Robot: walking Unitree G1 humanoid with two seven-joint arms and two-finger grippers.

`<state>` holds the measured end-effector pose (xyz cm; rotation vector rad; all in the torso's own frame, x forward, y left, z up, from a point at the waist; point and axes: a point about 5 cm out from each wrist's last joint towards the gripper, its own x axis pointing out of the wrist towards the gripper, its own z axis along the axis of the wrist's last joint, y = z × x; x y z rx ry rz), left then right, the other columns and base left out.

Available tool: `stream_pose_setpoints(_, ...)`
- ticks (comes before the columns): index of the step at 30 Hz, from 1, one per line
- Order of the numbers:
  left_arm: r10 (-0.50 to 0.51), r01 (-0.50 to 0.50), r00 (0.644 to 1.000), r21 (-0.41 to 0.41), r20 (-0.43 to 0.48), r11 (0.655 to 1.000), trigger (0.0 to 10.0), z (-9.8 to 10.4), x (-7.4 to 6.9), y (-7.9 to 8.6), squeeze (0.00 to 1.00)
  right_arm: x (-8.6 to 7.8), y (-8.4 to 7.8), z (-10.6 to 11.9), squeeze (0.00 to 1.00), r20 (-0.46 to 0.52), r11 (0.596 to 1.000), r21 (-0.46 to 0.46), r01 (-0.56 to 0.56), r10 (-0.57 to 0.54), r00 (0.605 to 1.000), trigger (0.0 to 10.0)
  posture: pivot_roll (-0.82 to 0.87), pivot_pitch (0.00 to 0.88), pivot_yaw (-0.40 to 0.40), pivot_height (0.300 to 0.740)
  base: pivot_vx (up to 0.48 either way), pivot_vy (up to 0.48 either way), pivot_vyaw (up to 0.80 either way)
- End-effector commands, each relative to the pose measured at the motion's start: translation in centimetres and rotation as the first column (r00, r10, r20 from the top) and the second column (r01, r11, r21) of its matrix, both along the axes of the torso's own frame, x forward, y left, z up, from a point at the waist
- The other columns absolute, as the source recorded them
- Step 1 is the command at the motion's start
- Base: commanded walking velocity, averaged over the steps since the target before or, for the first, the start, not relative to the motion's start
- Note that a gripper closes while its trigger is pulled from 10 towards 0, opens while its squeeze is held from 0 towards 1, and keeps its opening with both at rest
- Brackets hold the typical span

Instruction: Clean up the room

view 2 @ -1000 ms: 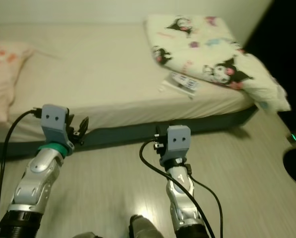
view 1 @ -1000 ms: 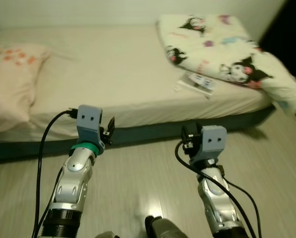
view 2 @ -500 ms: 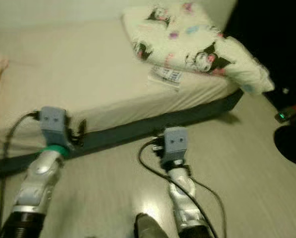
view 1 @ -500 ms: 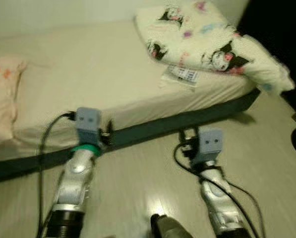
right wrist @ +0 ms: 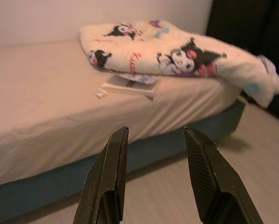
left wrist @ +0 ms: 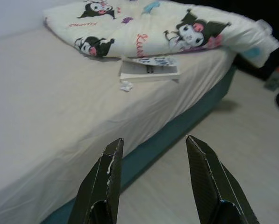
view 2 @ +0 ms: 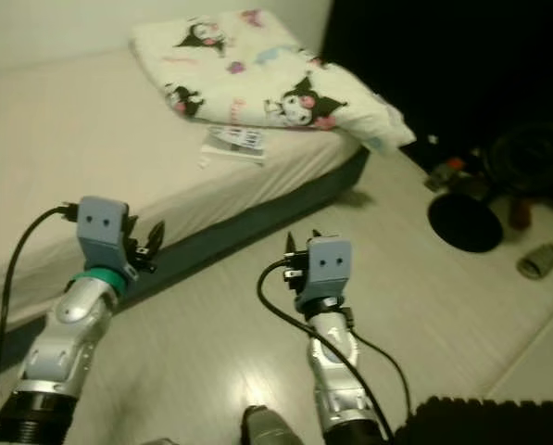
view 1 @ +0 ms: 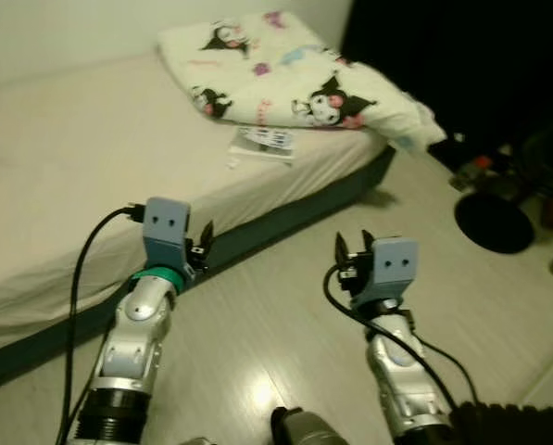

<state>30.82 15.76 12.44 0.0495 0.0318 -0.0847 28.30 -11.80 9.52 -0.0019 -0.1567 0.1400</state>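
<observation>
Left wrist view: we hold both claws, left claw and right claw, apart and empty; the flat white book on the beige bed (under the cartoon-print quilt) looks light and stiff; grip its free edge.

both arms silver, jointed, with black collars low down. left arm: green ring under a grey-blue wrist block with two dark dots; black cable looping off it. right arm: same block, black cables trailing. fingers long, black, tapered.
</observation>
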Motion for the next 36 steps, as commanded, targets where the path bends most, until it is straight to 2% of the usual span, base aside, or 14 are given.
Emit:
stream_pose_setpoints(1, -0.008, 0.008, 1.0, -0.001, -0.023, 1.0, 10.0, -0.57, -0.14, -0.31, 0.0, -0.29, -0.66, -0.67, 0.0, -0.026, 1.0, -0.003, 0.022, -0.022, 0.999, 10.0, -0.09, 0.075, 0.049, 0.707, 0.0, 0.0, -0.8)
stream_pose_setpoints(10, -0.006, 0.006, 1.0, 0.002, -0.022, 1.0, 10.0, -0.55, -0.1, -0.26, 0.0, -0.26, -0.64, -0.69, 0.0, -0.026, 1.0, -0.001, 0.024, -0.024, 0.999, 10.0, -0.09, 0.075, 0.05, 0.707, 0.0, 0.0, -0.8)
stream_pose_setpoints(15, -0.005, 0.005, 1.0, 0.005, -0.022, 1.0, 10.0, -0.57, -0.12, -0.23, 0.0, -0.27, -0.62, -0.78, 0.0, -0.028, 1.0, -0.005, 0.025, -0.025, 0.999, 10.0, -0.09, 0.075, 0.05, 0.707, 0.0, 0.0, 0.0)
stream_pose_setpoints(21, 0.01, -0.009, 1.0, 0.029, -0.028, 1.0, 10.0, -1.03, -0.14, 0.03, 0.0, 0.02, -0.61, -0.71, 0.0, -0.011, 0.997, -0.075, 0.018, -0.019, 1.0, 10.0, -0.08, 0.073, 0.044, 0.707, 0.408, 0.0, 0.0)
stream_pose_setpoints(36, 0.006, -0.005, 1.0, 0.017, -0.018, 1.0, 10.0, -0.94, -0.1, -0.59, 0.0, 0.43, -1.27, -0.24, 0.0, 0.006, 0.996, -0.083, 0.021, -0.021, 1.0, 10.0, -0.08, 0.07, 0.03, 0.707, 0.48, 0.0, 0.0)
